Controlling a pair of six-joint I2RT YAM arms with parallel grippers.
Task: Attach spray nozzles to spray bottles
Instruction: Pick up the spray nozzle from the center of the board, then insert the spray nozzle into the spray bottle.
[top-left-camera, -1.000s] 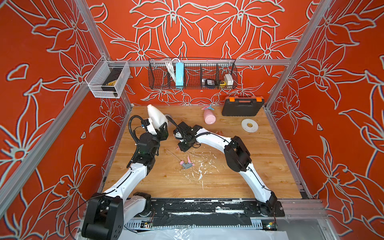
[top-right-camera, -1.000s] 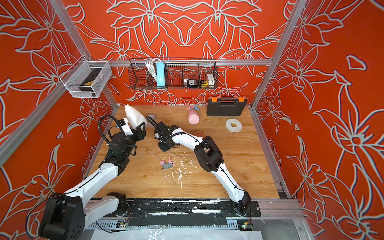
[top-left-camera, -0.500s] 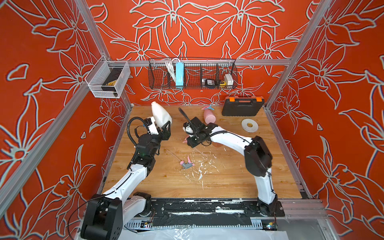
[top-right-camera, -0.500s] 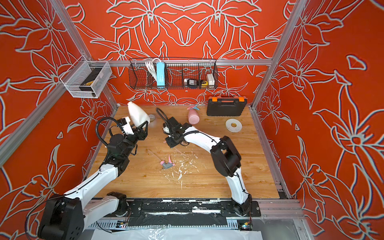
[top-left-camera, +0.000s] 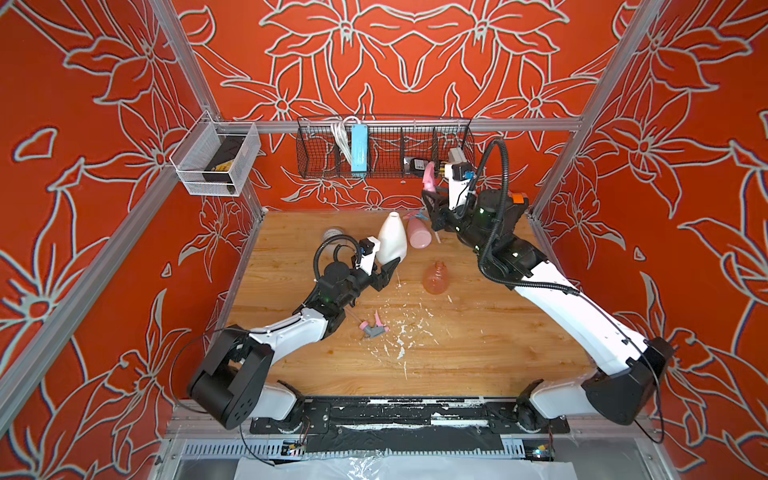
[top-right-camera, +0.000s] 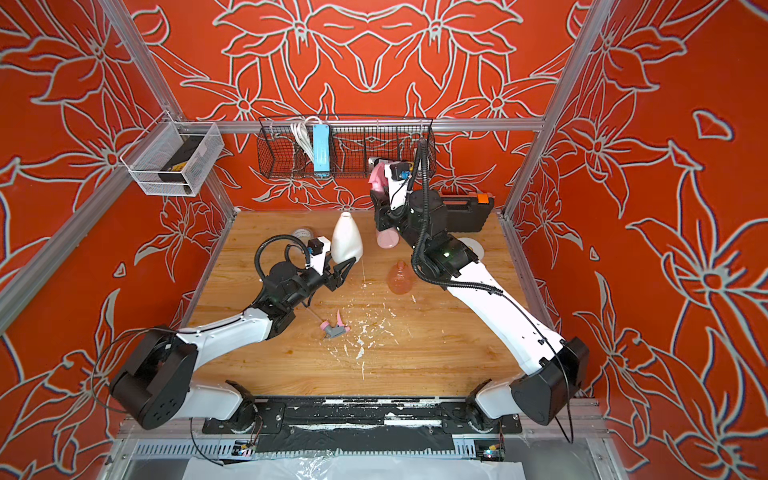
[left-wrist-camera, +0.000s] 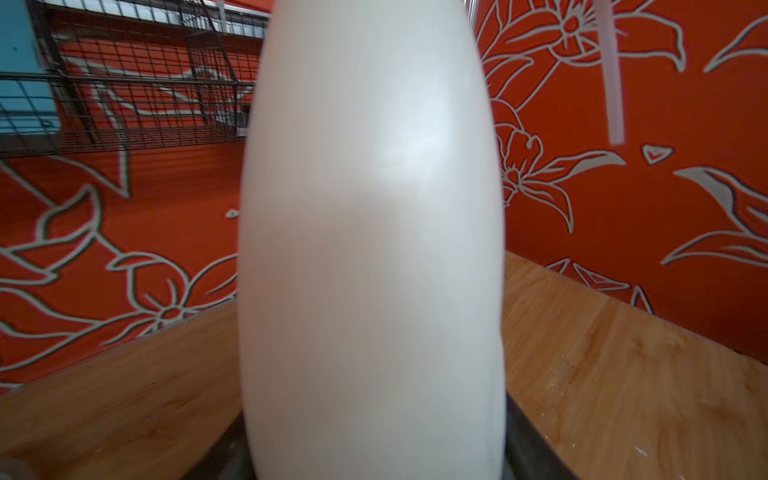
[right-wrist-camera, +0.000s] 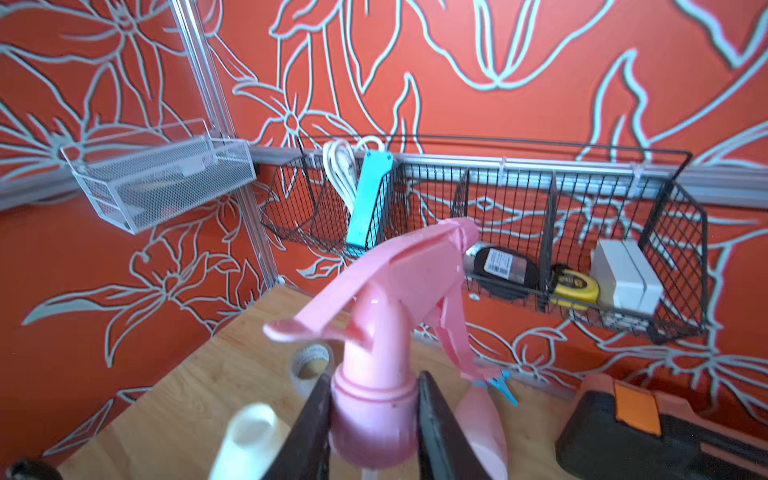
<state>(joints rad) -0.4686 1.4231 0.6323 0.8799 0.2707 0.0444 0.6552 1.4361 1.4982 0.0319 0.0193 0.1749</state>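
Now the right gripper (right-wrist-camera: 374, 415) is clamping the collar of the all-pink nozzle (right-wrist-camera: 386, 291), its black fingers (right-wrist-camera: 311, 424) pressing on either side. It is riding high, right of centre in the upper half of both top views, in front of the wire basket (top-left-camera: 382, 145). A second ago it was sitting low over the wooden table (top-left-camera: 478, 353), left of centre and close beside the left gripper; half a second ago it was crossing the middle. The nozzle's clear dip tube (left-wrist-camera: 611, 75) is hanging at the upper right of the left wrist view, beside the bottle and apart from it.

The left gripper (top-left-camera: 381, 267) is squeezing the base of the cream-white bottle (top-left-camera: 391, 239), holding it neck up. It has been carrying the bottle rightward toward the frame's centre, and the bottle is now standing just left of the pink bottle (top-left-camera: 417, 233).

With the right arm lifted away, the translucent orange bottle (top-left-camera: 435, 278) is lying uncovered at mid-table. The white tape roll (top-right-camera: 473, 246) and black case (top-right-camera: 467, 212) are now being partly hidden behind that arm. The pink-and-grey nozzle (top-left-camera: 374, 329) is lying where it was, below centre, among white flecks (top-left-camera: 401, 353).
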